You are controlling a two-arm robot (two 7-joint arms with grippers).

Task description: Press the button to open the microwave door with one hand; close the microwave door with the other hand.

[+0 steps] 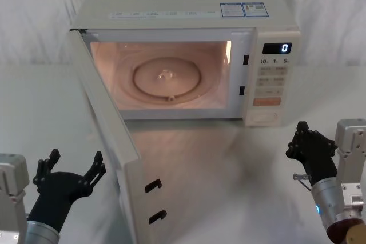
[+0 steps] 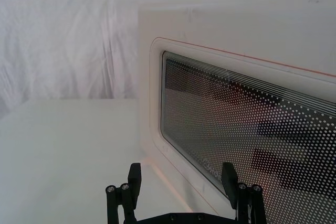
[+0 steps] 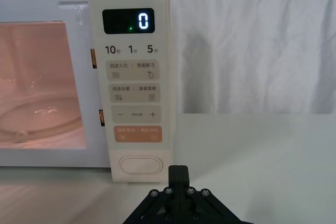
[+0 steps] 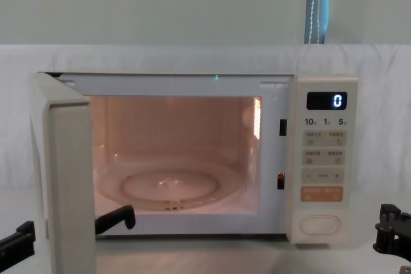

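While lit, turntable (image 1: 166, 78) inside microwave (image 1: 189, 10)

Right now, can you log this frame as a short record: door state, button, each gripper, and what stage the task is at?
door: microwave door swung wide open toward the robot's left, cavity lit, glass turntable inside
button: oval button at the bottom of the control panel, nothing touching it
display: reads 0
left gripper: left gripper open, beside the outer face of the door, apart from it
right gripper: right gripper shut, low in front of the panel, clear of it
stage: door opened; closing not yet done
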